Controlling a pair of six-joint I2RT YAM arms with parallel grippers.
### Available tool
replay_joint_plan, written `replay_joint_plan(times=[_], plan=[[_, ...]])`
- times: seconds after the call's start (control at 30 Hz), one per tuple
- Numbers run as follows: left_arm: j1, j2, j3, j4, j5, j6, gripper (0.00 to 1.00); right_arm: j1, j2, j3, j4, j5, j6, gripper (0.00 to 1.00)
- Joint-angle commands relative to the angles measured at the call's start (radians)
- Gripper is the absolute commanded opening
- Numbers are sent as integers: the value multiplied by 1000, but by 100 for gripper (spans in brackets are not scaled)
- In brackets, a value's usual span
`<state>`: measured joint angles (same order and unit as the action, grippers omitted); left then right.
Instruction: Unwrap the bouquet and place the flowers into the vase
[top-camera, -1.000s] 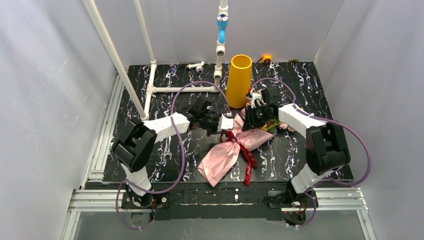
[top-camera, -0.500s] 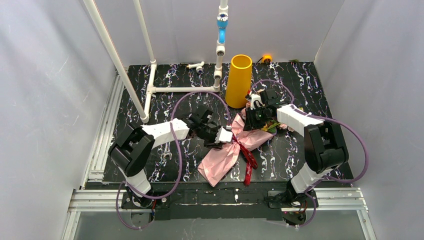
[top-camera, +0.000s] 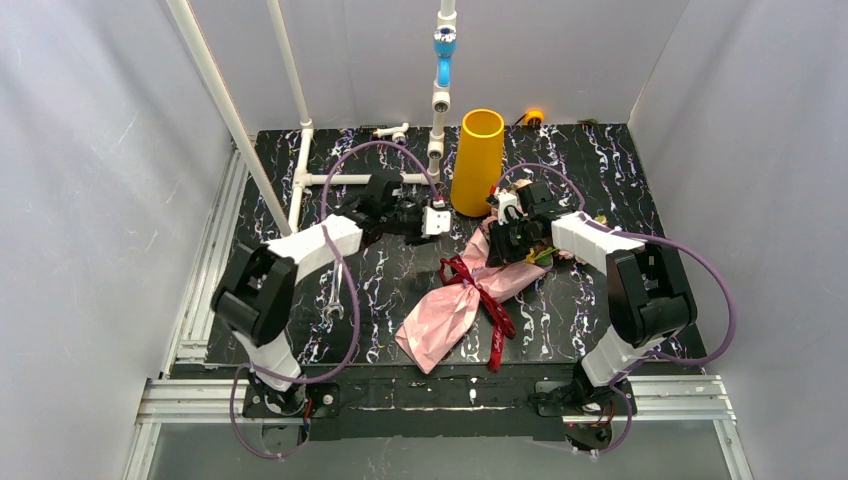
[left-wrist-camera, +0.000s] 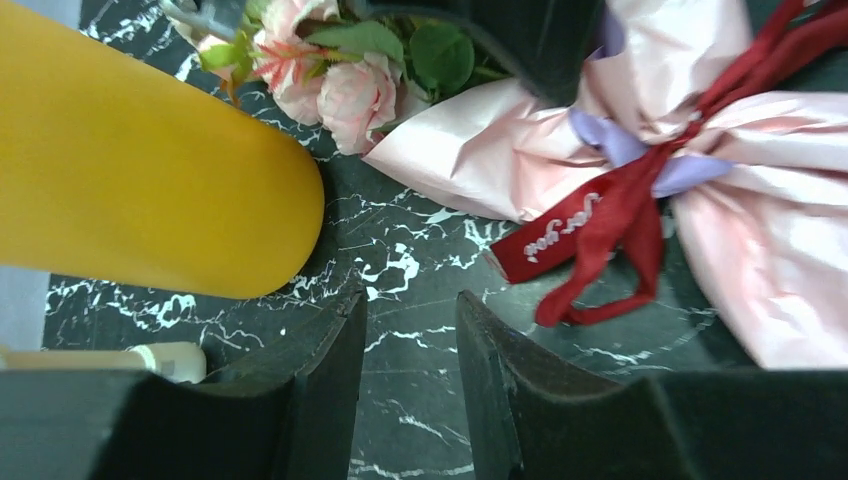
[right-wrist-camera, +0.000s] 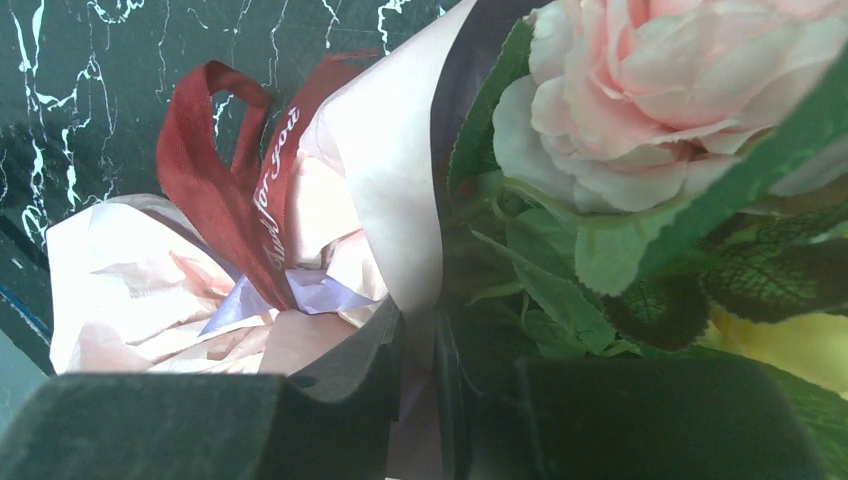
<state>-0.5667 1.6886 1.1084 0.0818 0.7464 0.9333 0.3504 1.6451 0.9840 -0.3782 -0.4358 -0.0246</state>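
Note:
The bouquet (top-camera: 468, 297) lies across the middle of the mat in pink crinkled paper (left-wrist-camera: 500, 150), with the dark red ribbon (top-camera: 483, 292) (left-wrist-camera: 610, 220) still round its waist and a loose loop beside it. The flowers (left-wrist-camera: 335, 85) poke out of the wrap's far end by the foot of the mustard-yellow vase (top-camera: 477, 160) (left-wrist-camera: 150, 190), which stands upright. My left gripper (top-camera: 432, 220) (left-wrist-camera: 410, 310) hovers open over bare mat left of the vase base, holding nothing. My right gripper (top-camera: 500, 240) (right-wrist-camera: 420, 335) is shut on the edge of the wrapping paper (right-wrist-camera: 400, 190), beside a pink rose (right-wrist-camera: 640, 100).
A white pipe frame (top-camera: 340, 180) with a blue section (top-camera: 443, 60) stands at the back left, just behind the left gripper. A small metal tool (top-camera: 333, 297) lies on the mat by the left arm. An orange lamp (top-camera: 534, 117) sits behind the vase. Grey walls close in the sides.
My left gripper has opened, left the ribbon knot and swung back toward the vase base. The right gripper has tightened on the paper edge and barely moved.

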Motion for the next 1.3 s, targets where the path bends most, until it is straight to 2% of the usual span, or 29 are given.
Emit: replay_joint_plan(times=[0.0,0.13,0.23,0.37,0.47,0.83,1.03,1.13,1.27], plan=[[-16,134,74,56,16,66,36,13,11,-21,-11,9,-27,25],[-37,191,103,62,36,108,39,14,22,-11,-10,10,-30,25],[-46,189,64,61,57,158,46,14,32,0,-13,11,-33,25],[-56,173,5,42,72,201,50,14,38,12,-19,9,-39,25],[-75,172,-1,-60,69,289,51,12,45,13,-21,4,-39,25],[-147,190,12,-27,50,239,52,13,72,10,-14,-1,-31,25],[-154,213,42,46,-3,197,41,13,88,4,-11,5,-37,23],[-154,212,52,67,-17,178,30,13,100,5,-9,8,-38,22],[-153,192,46,67,-15,152,9,13,114,5,-4,31,-38,20]])
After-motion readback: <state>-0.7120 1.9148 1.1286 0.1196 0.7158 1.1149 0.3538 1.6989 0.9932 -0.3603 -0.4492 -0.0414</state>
